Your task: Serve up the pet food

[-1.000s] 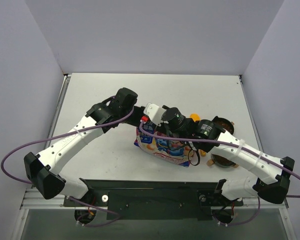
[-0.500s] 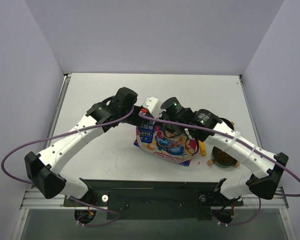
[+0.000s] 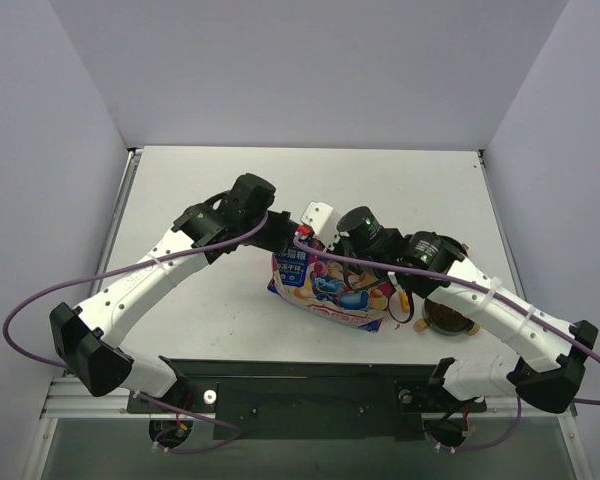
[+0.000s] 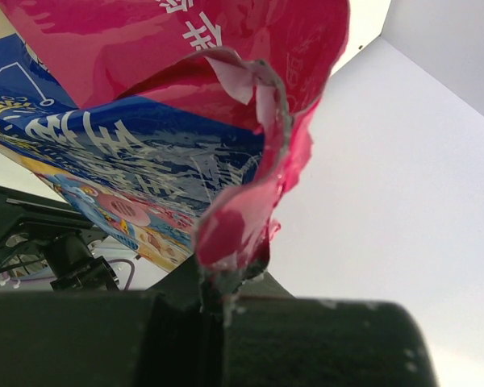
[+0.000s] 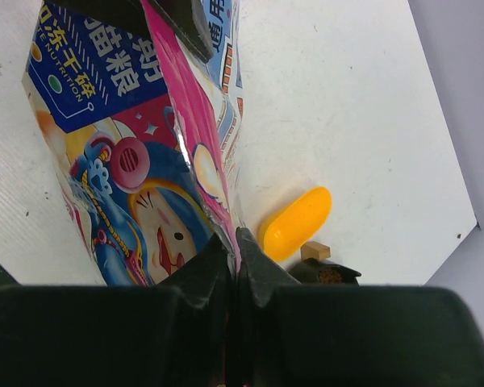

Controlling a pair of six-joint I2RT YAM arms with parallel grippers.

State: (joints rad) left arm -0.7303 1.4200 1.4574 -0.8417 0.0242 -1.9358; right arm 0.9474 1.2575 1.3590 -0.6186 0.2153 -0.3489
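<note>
The pet food (image 3: pixel 446 317) that can be seen is a brown mass filling a black bowl (image 3: pixel 427 322) at the right of the surface (image 3: pixel 200 180), near the front edge and partly under the right arm. It lies well apart from both sets of fingers, neither of which touches it. Whether any more of it sits inside the bag cannot be told; no view looks into the opening.

Just left of the bowl is a yellow scoop (image 3: pixel 404 298), and left of that the pink-and-blue cartoon bag (image 3: pixel 330 292), its printed face turned up toward the top camera. Both arms meet at the bag's far end.

The left fingers (image 4: pixel 181 282) are clenched on a crumpled pink flap of the bag's torn top edge, which rises straight out from between them. The right fingers (image 5: pixel 206 266) are pressed together on a thin pink edge of the bag as well, with the cartoon face just to their left.

The top view gives the layout of bowl, scoop and bag but hides both grips behind the wrists. The wrist views show the grips closely. The right wrist view also catches the scoop lying on the surface past the bag and a sliver of the bowl; the left wrist view shows neither.
</note>
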